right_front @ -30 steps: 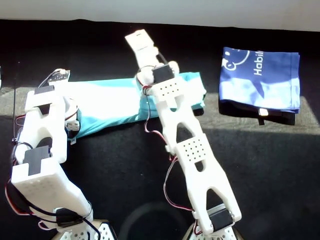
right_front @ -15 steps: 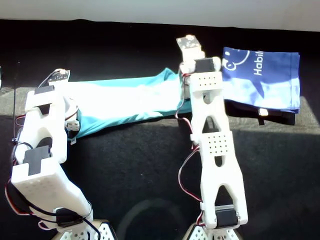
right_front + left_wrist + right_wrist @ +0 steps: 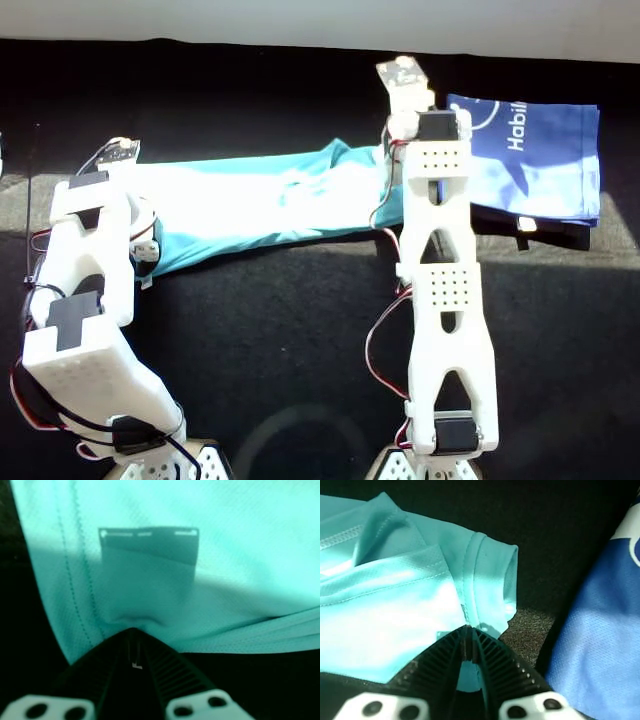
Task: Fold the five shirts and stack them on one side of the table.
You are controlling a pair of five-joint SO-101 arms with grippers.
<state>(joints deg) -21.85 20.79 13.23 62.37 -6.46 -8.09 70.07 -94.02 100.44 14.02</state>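
High view, item 1: teal shirt (image 3: 250,200), laid out as a long band on the black desk (image 3: 300,340), held between my 2 claws. My left claw (image 3: 132,632) is clenched on 1 end, with the cloth puckered at its tips. My right claw (image 3: 468,630) is clenched on the other end, at a hemmed edge. Item 2: folded blue shirt (image 3: 530,165), just beside the right claw and well apart from the left claw, lying on a dark garment (image 3: 560,235).

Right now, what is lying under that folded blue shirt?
A folded black garment pokes out under the blue shirt along its near edge. The blue shirt covers the rest, so anything more beneath cannot be seen.
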